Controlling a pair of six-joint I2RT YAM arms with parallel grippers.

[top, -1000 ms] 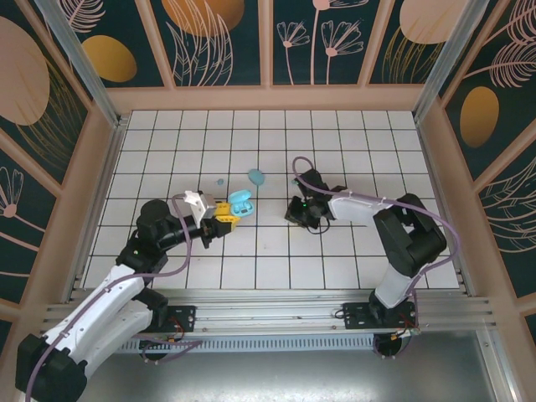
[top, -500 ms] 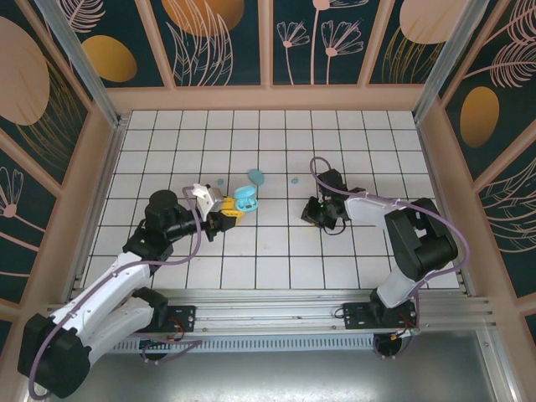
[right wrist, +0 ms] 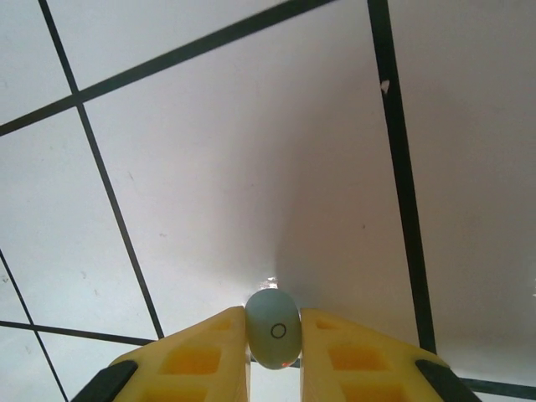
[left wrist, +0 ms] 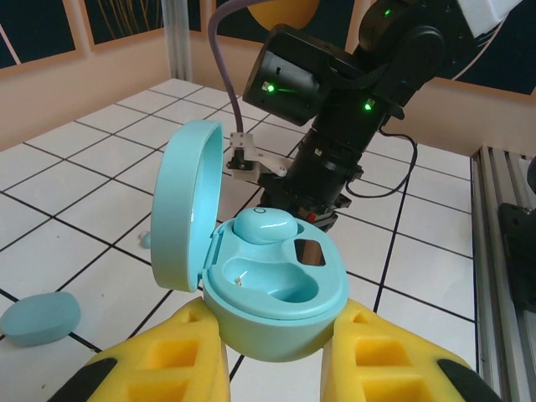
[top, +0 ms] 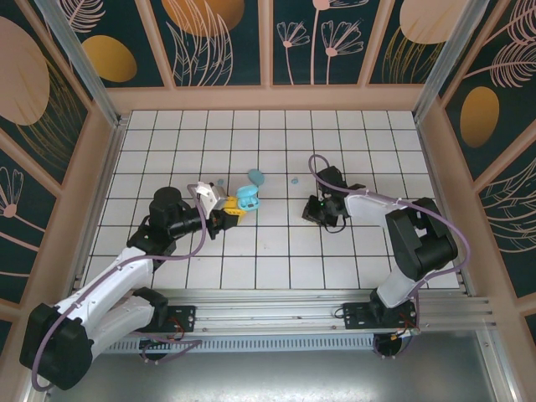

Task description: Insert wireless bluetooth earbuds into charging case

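My left gripper [left wrist: 276, 325] is shut on the base of an open light-blue charging case [left wrist: 280, 293], its lid [left wrist: 186, 205] swung up to the left. One earbud [left wrist: 264, 224] sits in the far socket; the near socket is empty. From above, the case [top: 245, 199] hangs just beyond the left gripper [top: 228, 209], left of centre. My right gripper [right wrist: 275, 325] is shut on a second earbud [right wrist: 274, 329] just above the white tiles. In the top view the right gripper [top: 314, 211] points down, right of the case. Another earbud [top: 294, 180] lies loose on the floor.
A closed light-blue case [top: 256, 177] lies on the tiles beyond the open one, seen also at the left wrist view's lower left as the closed case [left wrist: 40, 316]. A small loose earbud [left wrist: 145, 240] rests behind the lid. The right arm [left wrist: 335, 126] looms close behind the open case.
The right gripper has shifted to the right, moving clear of a loose earbud on the floor behind it. The left gripper has carried the open case slightly right and farther out.
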